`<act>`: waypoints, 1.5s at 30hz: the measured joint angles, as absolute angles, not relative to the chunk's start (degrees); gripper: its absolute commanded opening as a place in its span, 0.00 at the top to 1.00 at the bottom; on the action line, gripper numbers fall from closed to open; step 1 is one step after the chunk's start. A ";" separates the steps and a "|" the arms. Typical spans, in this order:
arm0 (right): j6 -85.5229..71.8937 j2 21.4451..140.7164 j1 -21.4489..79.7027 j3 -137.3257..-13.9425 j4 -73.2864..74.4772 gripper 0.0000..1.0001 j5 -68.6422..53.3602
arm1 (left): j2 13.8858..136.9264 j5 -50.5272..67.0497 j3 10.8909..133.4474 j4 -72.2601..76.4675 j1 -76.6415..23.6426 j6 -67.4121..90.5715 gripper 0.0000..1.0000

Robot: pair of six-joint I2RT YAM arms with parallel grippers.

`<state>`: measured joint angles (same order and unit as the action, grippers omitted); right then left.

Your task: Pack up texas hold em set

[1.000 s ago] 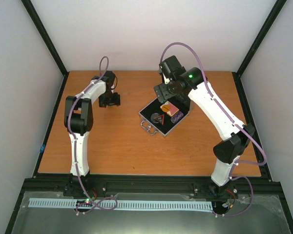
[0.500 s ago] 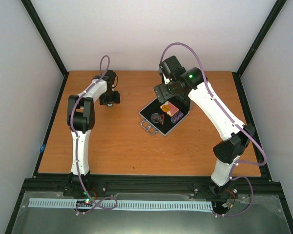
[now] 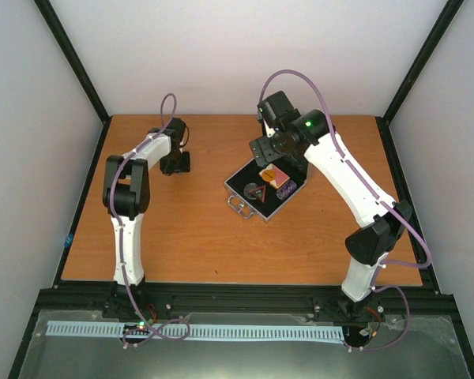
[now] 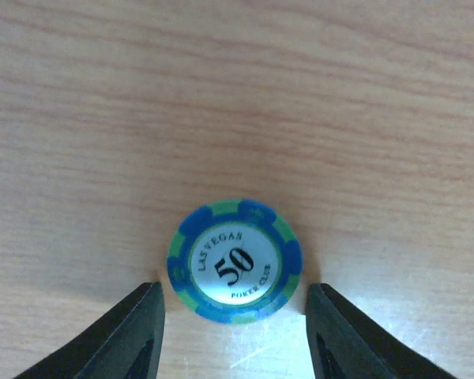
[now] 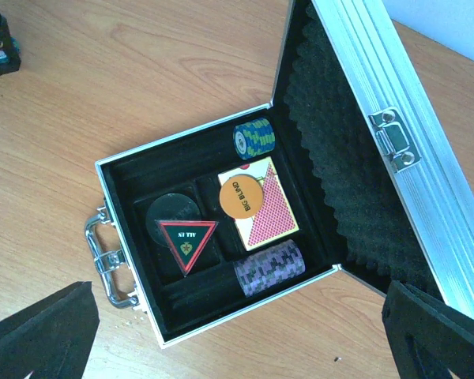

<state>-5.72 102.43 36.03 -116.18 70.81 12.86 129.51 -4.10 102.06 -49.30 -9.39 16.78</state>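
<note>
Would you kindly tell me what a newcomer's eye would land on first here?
The open silver case sits mid-table, holding a card pack, an orange disc and a black-red triangle. On the table to its left, a blue-green 50 chip lies flat between the open fingers of the left end effector.

The blue-and-green poker chip (image 4: 235,261), lying flat on the counter (image 4: 237,95) in the lower middle of the left wrist view, has a white centre printed "LAS VEGAS" along the top, a large "50" in the middle and "POKER CLUB" along the bottom

In the right wrist view, the orange disc (image 5: 240,197) in mid-frame reads "BIG BLIND", turned on its side. The black-red triangle (image 5: 187,241) to its lower left reads "ALL IN", upside down. The printed face of the blue-green chip stack (image 5: 253,137) in the upper middle is too small to read
</note>
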 measured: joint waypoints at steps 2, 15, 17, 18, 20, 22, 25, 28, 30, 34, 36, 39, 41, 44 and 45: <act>-5.72 102.43 36.03 -116.18 70.78 0.00 12.84 | 128.35 -3.95 100.18 -48.82 -9.39 16.69 0.55; -5.72 102.43 36.03 -116.18 70.78 0.00 12.64 | 129.05 -3.97 101.45 -49.21 -9.39 15.73 0.32; -5.72 102.43 36.03 -116.18 70.78 0.00 12.62 | 129.95 -3.95 103.04 -50.04 -9.39 15.64 0.32; -5.72 102.43 36.03 -116.18 70.76 0.00 12.62 | 130.34 -3.97 103.74 -50.35 -9.39 15.62 0.32; -5.72 102.43 36.03 -116.18 70.76 0.00 12.62 | 131.31 -3.99 105.45 -51.07 -9.39 15.53 0.36; -5.72 102.43 36.03 -116.18 70.76 0.00 12.62 | 131.96 -4.03 106.52 -51.44 -9.39 15.35 0.43; -5.69 102.43 36.03 -116.18 70.78 0.00 12.64 | 132.62 -4.05 107.59 -51.59 -9.39 14.90 0.49; -5.69 102.43 36.03 -116.18 70.78 0.00 12.64 | 132.64 -4.03 107.63 -51.64 -9.39 14.74 0.50; -5.69 102.43 36.03 -116.18 70.76 0.00 12.64 | 132.55 -4.03 107.33 -51.46 -9.39 14.70 0.53; -5.67 102.43 36.03 -116.18 70.76 0.00 12.64 | 131.22 -4.05 105.01 -50.28 -9.39 14.44 0.60; -5.67 102.43 36.03 -116.18 70.74 0.00 12.62 | 130.61 -4.03 103.98 -49.71 -9.39 14.28 0.61; -5.63 102.43 36.03 -116.18 70.72 0.00 12.60 | 129.91 -3.88 102.83 -49.10 -9.39 14.13 0.61; -5.58 102.43 36.03 -116.18 70.70 0.00 12.56 | 129.38 -3.77 102.15 -48.90 -9.39 14.11 0.65; -5.58 102.43 36.03 -116.18 70.72 0.00 12.56 | 128.22 -3.38 100.79 -49.56 -9.39 14.11 0.70; -5.58 102.43 36.03 -116.18 70.72 0.00 12.56 | 127.94 -3.18 100.47 -49.91 -9.39 14.11 0.72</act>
<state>-5.58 102.43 36.03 -116.18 70.72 12.56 127.94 -3.18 100.47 -49.91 -9.39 14.11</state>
